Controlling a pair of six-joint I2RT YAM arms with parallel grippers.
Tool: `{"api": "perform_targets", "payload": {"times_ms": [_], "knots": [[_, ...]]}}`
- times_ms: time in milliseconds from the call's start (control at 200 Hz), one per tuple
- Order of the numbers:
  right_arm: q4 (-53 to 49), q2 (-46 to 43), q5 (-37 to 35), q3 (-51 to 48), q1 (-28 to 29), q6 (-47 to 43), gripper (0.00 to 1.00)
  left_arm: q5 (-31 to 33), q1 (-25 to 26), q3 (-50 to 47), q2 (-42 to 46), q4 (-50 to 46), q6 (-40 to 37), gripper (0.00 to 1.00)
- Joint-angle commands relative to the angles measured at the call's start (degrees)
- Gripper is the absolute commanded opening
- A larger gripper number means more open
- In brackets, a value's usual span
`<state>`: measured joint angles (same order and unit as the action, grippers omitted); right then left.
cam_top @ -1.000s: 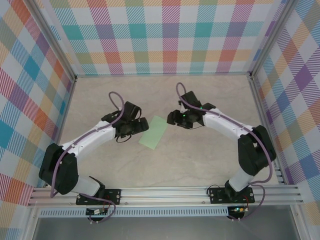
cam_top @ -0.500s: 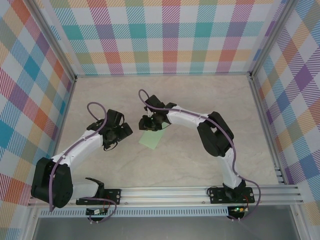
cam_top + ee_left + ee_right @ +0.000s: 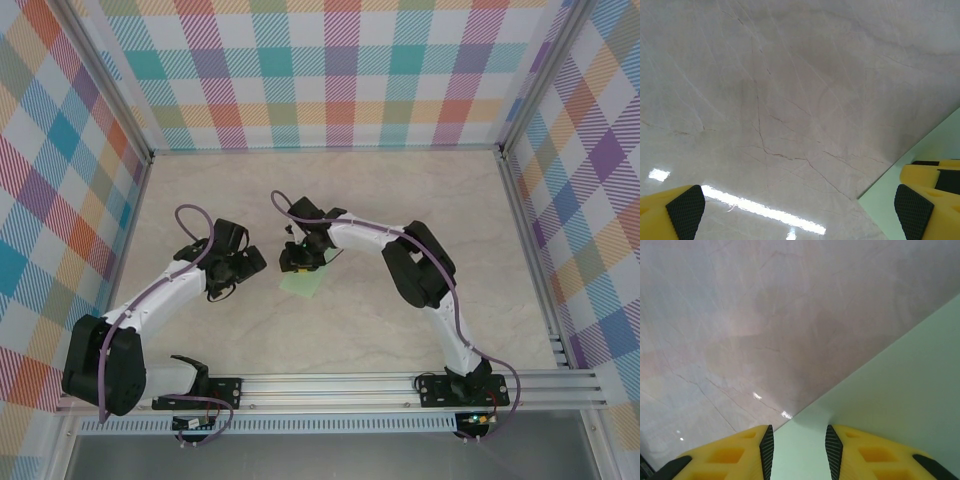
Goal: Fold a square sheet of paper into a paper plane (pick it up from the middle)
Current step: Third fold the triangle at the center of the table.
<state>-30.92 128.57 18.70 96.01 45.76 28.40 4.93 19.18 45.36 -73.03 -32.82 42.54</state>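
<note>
The square sheet of paper (image 3: 303,283), pale mint green, lies flat on the marble table as a narrow oblong. My right gripper (image 3: 297,262) reaches across from the right and sits low over the sheet's far left end. In the right wrist view its jaws (image 3: 799,449) stand partly open, with the paper's edge (image 3: 875,390) running between the pads. My left gripper (image 3: 250,263) hangs just left of the sheet, wide open over bare table (image 3: 799,212). The paper's corner (image 3: 920,175) shows beside its right fingertip (image 3: 912,210). The paper plane is out of view.
Plaid walls (image 3: 320,70) close the table on three sides. An aluminium rail (image 3: 330,385) runs along the near edge with both arm bases. The right arm's long links (image 3: 420,270) stretch across the middle right of the marble top (image 3: 330,330).
The right arm swung from the right side across to the sheet's far left end and its jaws narrowed. The left gripper drew back left off the paper and opened fully.
</note>
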Motion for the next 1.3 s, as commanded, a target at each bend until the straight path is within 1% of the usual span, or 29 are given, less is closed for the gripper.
{"api": "perform_targets", "payload": {"times_ms": [0, 155, 255, 390, 475, 565, 655, 710, 750, 810, 890, 985, 1065, 1160, 1235, 1260, 1295], "knots": [[-7.5, -1.1, -0.4, -4.1, 0.4, -10.0, 0.37, -2.1, -1.1, 0.8, -0.7, 0.0, -1.5, 1.00], [-9.4, -6.2, -1.8, -10.4, 0.1, -18.3, 0.38, -4.4, -1.1, 0.8, -0.4, 0.8, -2.9, 1.00], [-8.9, -9.3, -1.4, -12.6, -0.1, -19.7, 0.39, -6.5, -1.0, 0.4, -0.2, 2.4, -3.4, 0.99], [-6.3, -13.2, -0.5, -13.3, -0.4, -14.7, 0.42, -10.7, -0.4, 0.0, -0.6, 6.0, -3.7, 0.96], [-2.5, -17.8, -1.6, -16.1, -1.1, -7.1, 0.45, -13.4, 0.7, -0.1, -0.7, 8.4, -3.7, 0.93], [1.9, -23.9, -3.2, -21.6, -2.6, 1.5, 0.52, -16.9, 2.6, -0.1, -1.4, 12.1, -3.8, 0.86], [4.9, -29.3, -5.5, -27.6, -3.4, 8.1, 0.56, -19.5, 5.2, 0.9, -3.4, 15.1, -3.5, 0.75], [4.8, -31.6, -6.8, -30.1, -4.0, 11.8, 0.56, -21.3, 6.8, 2.1, -5.4, 16.5, -3.6, 0.67], [4.8, -33.0, -7.6, -31.9, -4.5, 14.7, 0.57, -22.8, 7.9, 3.1, -7.6, 19.4, -3.5, 0.62], [6.4, -34.8, -6.8, -35.1, -5.3, 18.6, 0.57, -24.8, 9.8, 4.8, -10.7, 21.5, -3.2, 0.53], [9.1, -36.6, -5.4, -39.3, -6.1, 22.8, 0.57, -25.5, 11.8, 7.6, -15.2, 22.9, -2.8, 0.44], [11.6, -37.9, -4.7, -42.5, -6.6, 25.6, 0.57, -26.1, 13.5, 11.1, -20.4, 23.1, -2.9, 0.36], [12.6, -38.4, -4.0, -43.6, -6.8, 26.5, 0.57, -25.5, 14.3, 13.8, -24.3, 22.4, -2.8, 0.31], [12.2, -38.2, -4.2, -43.9, -6.9, 26.8, 0.57, -21.8, 14.7, 16.8, -28.2, 18.7, -2.9, 0.27], [12.7, -37.8, -3.7, -44.2, -6.9, 27.1, 0.57, -19.3, 14.7, 18.1, -30.7, 17.4, -2.9, 0.26], [13.0, -37.7, -3.4, -44.3, -6.9, 27.2, 0.57, -19.1, 14.7, 18.6, -31.5, 15.4, -3.0, 0.26], [13.3, -37.5, -3.0, -44.4, -7.0, 27.5, 0.57, -19.3, 14.7, 19.0, -32.7, 15.1, -3.0, 0.26]]}}
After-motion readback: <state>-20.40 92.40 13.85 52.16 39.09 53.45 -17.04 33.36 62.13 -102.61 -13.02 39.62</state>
